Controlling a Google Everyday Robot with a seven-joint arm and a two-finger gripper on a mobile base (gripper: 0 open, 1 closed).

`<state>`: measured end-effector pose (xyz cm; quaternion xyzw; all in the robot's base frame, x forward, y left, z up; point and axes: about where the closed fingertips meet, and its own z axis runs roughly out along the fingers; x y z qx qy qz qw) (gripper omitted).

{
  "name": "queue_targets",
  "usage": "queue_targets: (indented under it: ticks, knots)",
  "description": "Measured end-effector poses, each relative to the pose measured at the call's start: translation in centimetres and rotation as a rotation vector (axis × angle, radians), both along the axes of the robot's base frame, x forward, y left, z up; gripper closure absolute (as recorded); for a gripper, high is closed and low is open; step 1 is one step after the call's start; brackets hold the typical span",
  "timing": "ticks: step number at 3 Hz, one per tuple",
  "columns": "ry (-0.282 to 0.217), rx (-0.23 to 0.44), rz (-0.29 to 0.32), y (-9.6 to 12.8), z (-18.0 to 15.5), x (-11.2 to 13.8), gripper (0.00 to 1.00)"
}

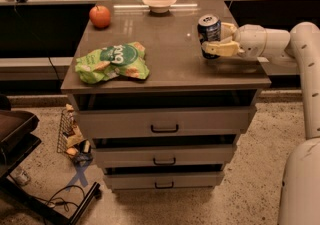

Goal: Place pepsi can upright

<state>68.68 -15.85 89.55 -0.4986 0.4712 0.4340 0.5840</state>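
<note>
Gripping the pepsi can [209, 30] near the right edge of the table [170, 66], the tool [215, 37] extends in from the right on a white arm [272, 43]. The tool is closed on the can. Its pale fingers [220, 48] sit on both sides, one across the lower front, the other behind near the top rim. The can is upright with its silver top facing up. Its base is at the table surface; cannot tell if it rests fully on it. The can looks dark blue and is at the right middle part of the tabletop, well apart from the other items.

A red apple [100, 16] is at the rear left corner. A white bowl [159, 2] is at rear centre near the back edge, open side up. A green chip bag [113, 62] lies flat and crumpled at front left, near the front edge. Apple, bowl and bag are all apart from each other.

The table is a brown-topped cabinet with three drawers [165, 121] below, each with a dark handle and a dark gap above it. The floor is speckled. A wire basket [70, 136] holding small packets stands at the cabinet's lower left, with a blue tape cross [77, 175] just in front of it. The robot's white body [300, 184] fills the lower right corner.
</note>
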Motion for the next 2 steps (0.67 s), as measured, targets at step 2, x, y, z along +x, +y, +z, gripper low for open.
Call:
queue_targets:
  ticks: [2]
  knots:
    - [0.057, -0.026, 0.017, 0.5, -2.6, -0.2, 1.0]
